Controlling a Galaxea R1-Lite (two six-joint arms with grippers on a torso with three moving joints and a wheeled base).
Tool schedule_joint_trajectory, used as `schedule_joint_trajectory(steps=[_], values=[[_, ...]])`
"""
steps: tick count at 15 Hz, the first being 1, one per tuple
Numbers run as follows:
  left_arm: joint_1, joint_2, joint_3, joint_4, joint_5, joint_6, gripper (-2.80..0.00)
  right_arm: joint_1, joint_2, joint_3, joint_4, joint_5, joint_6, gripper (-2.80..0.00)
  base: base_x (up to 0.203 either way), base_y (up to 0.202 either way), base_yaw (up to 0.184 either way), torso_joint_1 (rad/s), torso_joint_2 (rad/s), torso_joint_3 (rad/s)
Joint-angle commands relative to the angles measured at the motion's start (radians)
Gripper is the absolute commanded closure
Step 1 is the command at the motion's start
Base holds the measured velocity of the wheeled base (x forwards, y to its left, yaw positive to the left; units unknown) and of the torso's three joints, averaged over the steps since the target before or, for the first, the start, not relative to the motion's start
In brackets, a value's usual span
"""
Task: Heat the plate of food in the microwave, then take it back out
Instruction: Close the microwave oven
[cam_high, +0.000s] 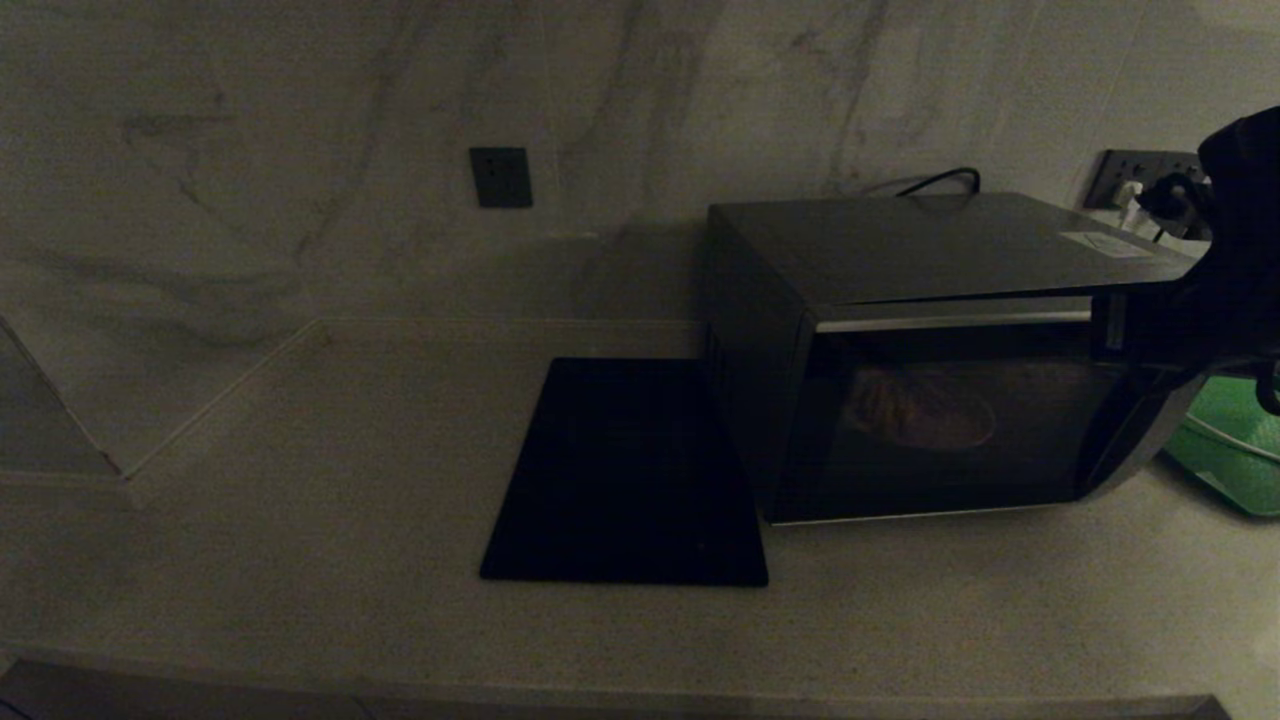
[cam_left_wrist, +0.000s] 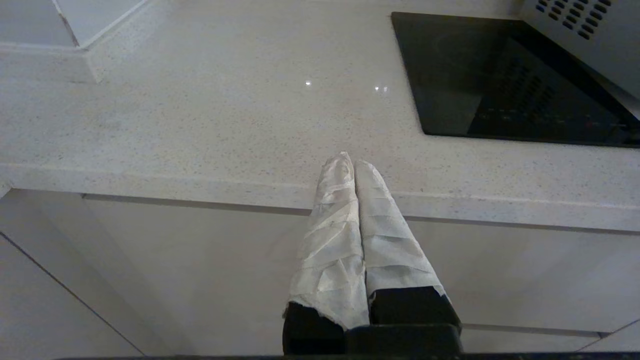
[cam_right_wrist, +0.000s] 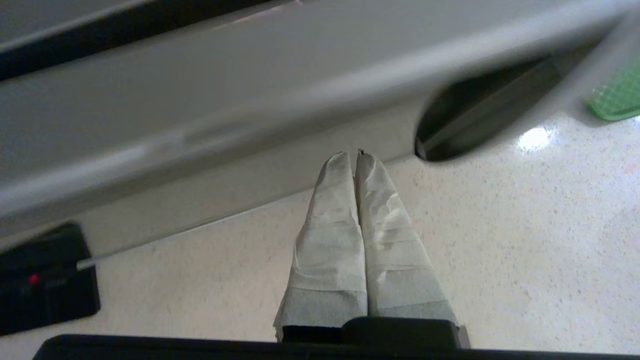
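- The microwave (cam_high: 950, 350) stands toward the right end of the bench (cam_high: 300, 520), its back near the wall and its black glass door closed.
- Through the glass, the plate of food (cam_high: 925, 415) shows dimly as a rounded shape resting inside the cavity.
- A flat black mat (cam_high: 625, 475) lies on the bench just beside the microwave's left side, its front edge reaching closer to the bench's front than the oven does.
- The right claw (cam_right_wrist: 357, 155) hovers near the top of the microwave's front at its right end, its taped fingers (cam_right_wrist: 330, 240) pressed together and holding nothing.
- A green tray (cam_high: 1235, 455) sits on the bench to the right of the microwave.
- The left claw (cam_left_wrist: 351, 162) hangs at the front edge of the bench, well to the left of the mat, fingers closed tight on nothing.
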Motion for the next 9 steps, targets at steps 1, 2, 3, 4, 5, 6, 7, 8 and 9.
schedule_joint_trajectory(steps=[1, 2, 3, 4, 5, 6, 7, 8, 9], values=[[0.0, -0.002, 0.0, 0.0, 0.001, 0.0, 0.0, -0.009, 0.025, -0.002, -0.015, -0.002, 0.002, 0.0, 0.0, 0.0, 0.0, 0.0, 0.0, 0.0], [0.0, -0.002, 0.0, 0.0, 0.001, 0.0, 0.0, -0.014, 0.028, -0.003, -0.024, -0.002, 0.002, 0.0, 0.0, 0.0, 0.0, 0.0, 0.0, 0.0], [0.0, -0.002, 0.0, 0.0, 0.001, 0.0, 0.0, -0.015, 0.031, -0.002, -0.032, -0.001, 0.003, 0.0, 0.0, 0.0, 0.0, 0.0, 0.0, 0.0], [0.0, -0.002, 0.0, 0.0, 0.001, 0.0, 0.0, -0.019, 0.031, -0.003, -0.041, 0.001, 0.003, 0.0, 0.0, 0.0, 0.0, 0.0, 0.0, 0.0], [0.0, -0.002, 0.0, 0.0, 0.001, 0.0, 0.0, -0.021, 0.033, -0.002, -0.046, 0.003, 0.005, 0.0, 0.0, 0.0, 0.0, 0.0, 0.0, 0.0], [0.0, -0.002, 0.0, 0.0, 0.001, 0.0, 0.0, -0.02, 0.034, -0.002, -0.046, 0.003, 0.006, 0.0, 0.0, 0.0, 0.0, 0.0, 0.0, 0.0], [0.0, -0.002, 0.0, 0.0, 0.001, 0.0, 0.0, -0.019, 0.034, -0.005, -0.048, 0.004, 0.013, 0.0, 0.0, 0.0, 0.0, 0.0, 0.0, 0.0], [0.0, -0.002, 0.0, 0.0, 0.001, 0.0, 0.0, -0.019, 0.034, -0.005, -0.054, 0.004, 0.016, 0.0, 0.0, 0.0, 0.0, 0.0, 0.0, 0.0], [0.0, -0.002, 0.0, 0.0, 0.001, 0.0, 0.0, -0.019, 0.036, -0.005, -0.064, 0.005, 0.016, 0.0, 0.0, 0.0, 0.0, 0.0, 0.0, 0.0]])
